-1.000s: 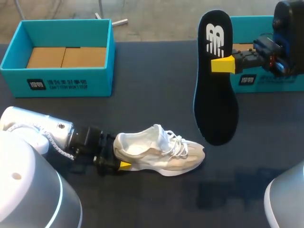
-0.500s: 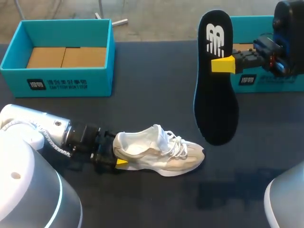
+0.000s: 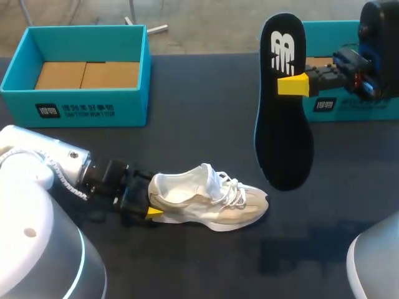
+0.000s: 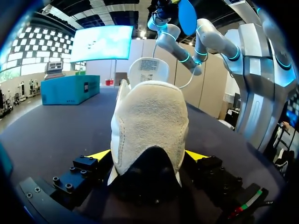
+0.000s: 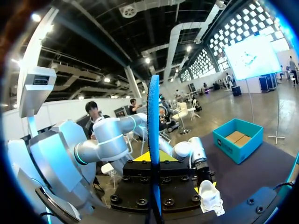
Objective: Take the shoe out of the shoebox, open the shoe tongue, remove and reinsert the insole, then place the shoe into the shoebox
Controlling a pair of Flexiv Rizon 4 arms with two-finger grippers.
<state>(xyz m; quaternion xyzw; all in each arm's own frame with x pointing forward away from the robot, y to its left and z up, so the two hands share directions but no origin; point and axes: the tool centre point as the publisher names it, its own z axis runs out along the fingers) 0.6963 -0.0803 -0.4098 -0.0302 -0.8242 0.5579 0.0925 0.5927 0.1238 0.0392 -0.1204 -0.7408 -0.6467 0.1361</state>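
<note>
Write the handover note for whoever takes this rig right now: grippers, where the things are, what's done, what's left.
Left gripper: shut on the heel of the shoe, which rests on the table.
Right gripper: shut on the insole, held upright in the air above the table.
Teal box at the far left, open; second teal box behind the right arm.
Done: shoe out of the box, insole out.
Left: insole back in, shoe into the box.

Left arm (image 3: 56, 165) lies low across the table, left gripper (image 3: 148, 198) clamped on the shoe (image 3: 212, 199) at its heel. Right arm (image 3: 377, 43) is raised, right gripper (image 3: 290, 84) pinching the insole (image 3: 283, 137) aloft.
</note>
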